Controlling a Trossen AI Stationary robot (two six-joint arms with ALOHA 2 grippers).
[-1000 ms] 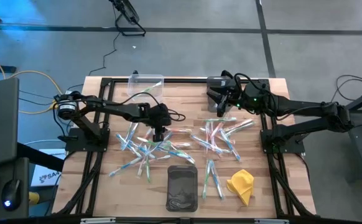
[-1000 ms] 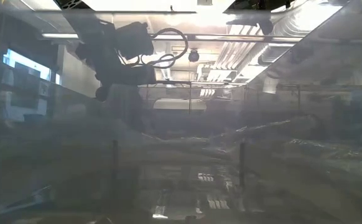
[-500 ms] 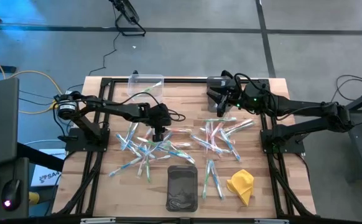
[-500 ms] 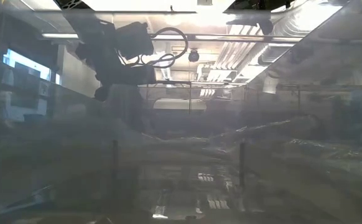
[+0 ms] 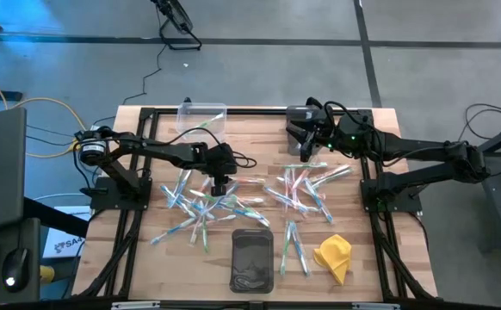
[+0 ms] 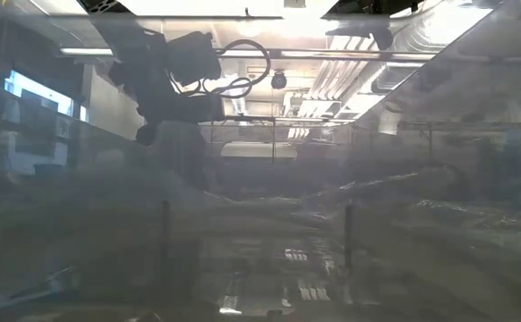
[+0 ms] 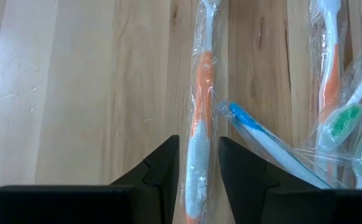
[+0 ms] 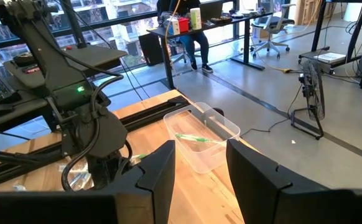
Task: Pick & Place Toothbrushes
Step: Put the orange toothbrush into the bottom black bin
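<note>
reaching down into the toothbrushes on the desk

the left gripper [image 5: 220,185] is low over the left pile of toothbrushes [image 5: 201,207] on the wooden desk [image 5: 147,129], its jaws on both sides of an orange toothbrush [image 7: 199,134] in a clear wrapper, not yet touching it. the right gripper [image 5: 306,148] is up near the far edge, jaws apart and holding nothing, facing a clear bin [image 8: 199,138] with a green toothbrush [image 8: 190,137] inside. more toothbrushes [image 5: 306,188] lie on the right.
</note>
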